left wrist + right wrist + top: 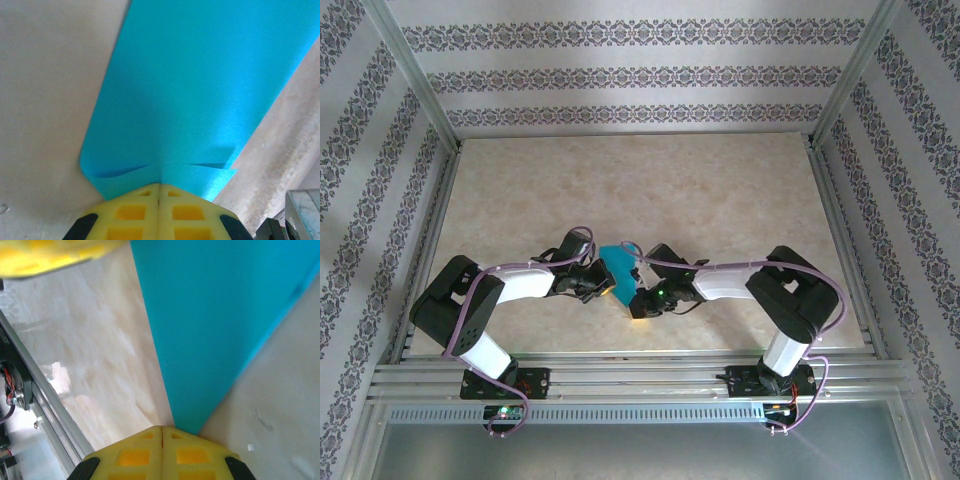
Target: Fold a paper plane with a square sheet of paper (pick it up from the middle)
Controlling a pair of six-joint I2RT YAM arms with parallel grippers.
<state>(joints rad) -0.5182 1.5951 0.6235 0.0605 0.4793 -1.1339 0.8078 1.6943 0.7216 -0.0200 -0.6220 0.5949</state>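
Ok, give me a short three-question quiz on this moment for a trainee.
1. True or false: the left tool is shut on the blue paper.
2. What grips the blue paper? A: the left tool alone. B: both tools. C: nothing.
3. Fill in: seen from above, the blue paper sits ____ the left tool and the right tool.
Key: 1 true; 2 B; 3 between.

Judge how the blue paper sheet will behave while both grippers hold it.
Probably floppy: the sheet buckles into small wrinkles at the left gripper. Likely light, since the right gripper pinches just a corner. May tear if pulled apart.
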